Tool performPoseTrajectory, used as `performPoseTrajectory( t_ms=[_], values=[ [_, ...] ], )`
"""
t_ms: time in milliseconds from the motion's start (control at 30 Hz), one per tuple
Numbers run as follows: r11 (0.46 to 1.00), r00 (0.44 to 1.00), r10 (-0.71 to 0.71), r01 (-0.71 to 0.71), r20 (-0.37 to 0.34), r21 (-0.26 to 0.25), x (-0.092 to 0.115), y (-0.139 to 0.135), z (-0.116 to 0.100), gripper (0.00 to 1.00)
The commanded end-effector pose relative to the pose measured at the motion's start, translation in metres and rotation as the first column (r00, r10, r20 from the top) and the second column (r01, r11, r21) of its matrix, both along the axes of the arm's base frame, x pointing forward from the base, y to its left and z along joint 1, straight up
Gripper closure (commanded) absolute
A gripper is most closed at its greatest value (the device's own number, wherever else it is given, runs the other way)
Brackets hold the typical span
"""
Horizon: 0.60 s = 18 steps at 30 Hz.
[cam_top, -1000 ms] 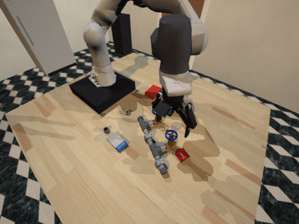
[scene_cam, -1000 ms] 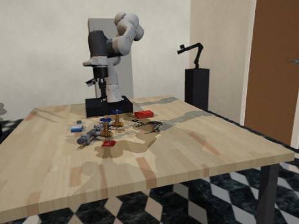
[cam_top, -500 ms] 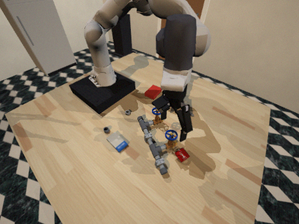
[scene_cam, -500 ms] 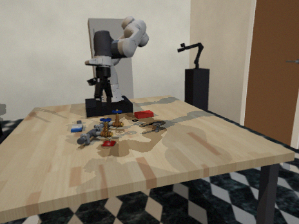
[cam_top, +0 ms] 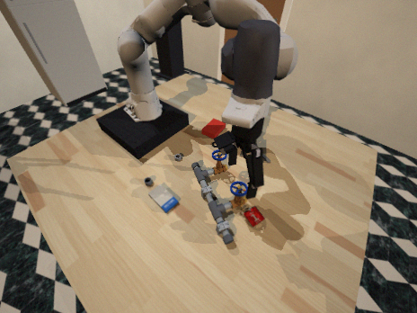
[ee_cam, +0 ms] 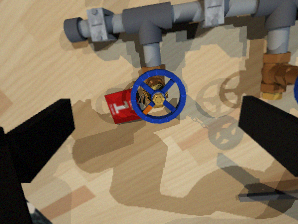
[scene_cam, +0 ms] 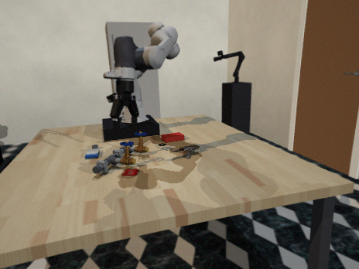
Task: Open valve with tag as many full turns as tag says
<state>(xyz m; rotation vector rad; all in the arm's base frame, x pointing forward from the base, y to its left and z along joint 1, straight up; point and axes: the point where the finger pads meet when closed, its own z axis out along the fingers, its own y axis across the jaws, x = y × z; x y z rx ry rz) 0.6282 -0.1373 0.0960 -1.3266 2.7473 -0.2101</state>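
Note:
A grey pipe point(cam_top: 211, 198) lies on the wooden table and carries two brass valves with blue handwheels. The near valve point(cam_top: 241, 183) has a red tag point(cam_top: 253, 217) lying beside it, marked "1". The far valve point(cam_top: 218, 156) has no tag. My gripper point(cam_top: 243, 180) is open and empty and hangs above the near valve, pointing down. In the wrist view the near handwheel point(ee_cam: 158, 96) sits between my two fingers and a little ahead of them. The tag point(ee_cam: 119, 106) lies just left of the wheel, and the far valve point(ee_cam: 280, 75) is at the right edge. The exterior view shows the gripper point(scene_cam: 124, 116) above both valves point(scene_cam: 127, 144).
A red block point(cam_top: 213, 128) lies behind the valves, near the arm's black base point(cam_top: 143, 123). A nut point(cam_top: 178, 155), a small grey cylinder point(cam_top: 148, 182) and a blue-and-white card point(cam_top: 164, 199) lie left of the pipe. A small grey tool point(scene_cam: 189, 151) lies right of the valves.

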Motion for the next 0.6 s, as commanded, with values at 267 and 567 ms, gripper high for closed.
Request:
performPoseTrajectory(
  t_ms=[267,567],
  values=[
    [0.998,0.998,-0.061,0.061,-0.003,0.015,-0.0014,0.0017,-0.0008,0.0],
    [0.998,0.998,-0.061,0.061,-0.004,0.015,-0.0011,0.0015,-0.0032,0.0]
  ],
)
